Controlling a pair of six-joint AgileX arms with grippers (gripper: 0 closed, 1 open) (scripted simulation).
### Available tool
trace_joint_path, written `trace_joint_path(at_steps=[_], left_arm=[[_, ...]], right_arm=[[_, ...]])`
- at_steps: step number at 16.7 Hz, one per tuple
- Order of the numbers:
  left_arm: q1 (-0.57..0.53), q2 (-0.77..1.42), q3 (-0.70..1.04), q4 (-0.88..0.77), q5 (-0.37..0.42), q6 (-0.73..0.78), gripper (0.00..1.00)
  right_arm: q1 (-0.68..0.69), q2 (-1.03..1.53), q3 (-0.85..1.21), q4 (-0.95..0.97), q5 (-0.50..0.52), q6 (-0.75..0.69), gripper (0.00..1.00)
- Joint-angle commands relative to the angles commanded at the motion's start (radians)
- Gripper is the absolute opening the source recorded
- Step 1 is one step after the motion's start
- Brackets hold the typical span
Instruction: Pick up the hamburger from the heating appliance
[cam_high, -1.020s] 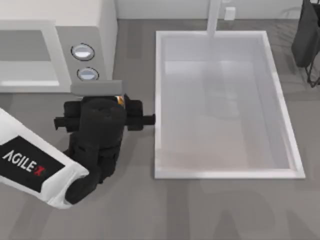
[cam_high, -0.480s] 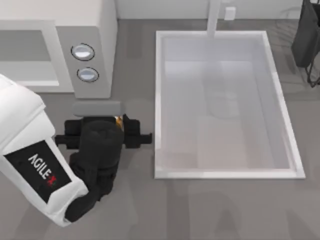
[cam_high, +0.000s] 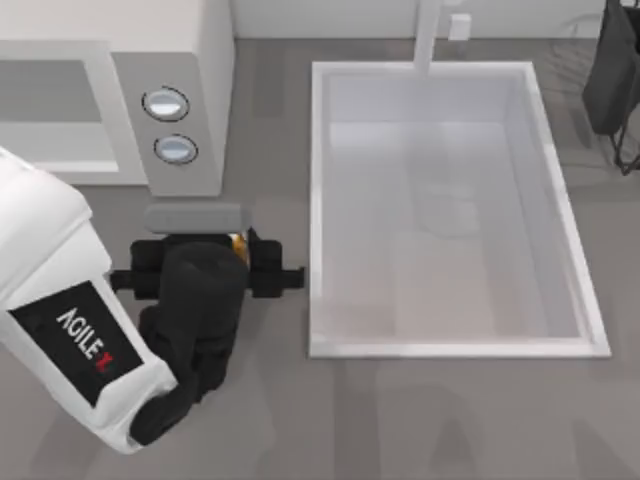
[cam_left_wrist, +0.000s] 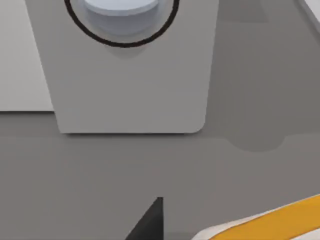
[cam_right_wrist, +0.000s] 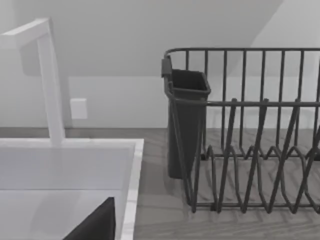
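Since half a second ago almost nothing has shifted: the left arm sits where it was, its black wrist just a touch lower in the top view, whereas a second ago the claw was right up against the front of the heating appliance (cam_high: 150, 60). Now the left claw (cam_high: 238, 243) hangs over the grey surface (cam_high: 420, 420), just in front of the appliance's knob panel and beside the left rim of the sink basin (cam_high: 318, 200). A sliver of orange-yellow shows at its tip, the hamburger (cam_high: 239, 240), clear of the cavity and held over the surface; the left wrist view shows its yellow and pale edge (cam_left_wrist: 272, 220) below the panel's lower knob (cam_left_wrist: 120, 10). The wrist hides the fingers, so I cannot tell how far they are closed around it.

Both knobs (cam_high: 166, 103) face up beside the pale cavity. A white faucet (cam_high: 428, 35) rises at the basin's far rim before a plain white wall. At the top view's right edge stands a dark dish rack (cam_right_wrist: 250, 150) with a dark cup-shaped holder (cam_right_wrist: 186, 120) on its side. One dark fingertip of the right claw (cam_right_wrist: 95, 225) shows over the basin's corner.
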Motion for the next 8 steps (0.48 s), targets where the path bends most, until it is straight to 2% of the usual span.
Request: trace_joint_path(at_steps=[5, 8], left_arm=[[0.000, 0.000, 0.000, 0.000, 0.000, 0.000, 0.98], [0.000, 0.000, 0.000, 0.000, 0.000, 0.000, 1.00]], right_arm=[[0.000, 0.000, 0.000, 0.000, 0.000, 0.000, 1.00], [0.000, 0.000, 0.000, 0.000, 0.000, 0.000, 1.00]])
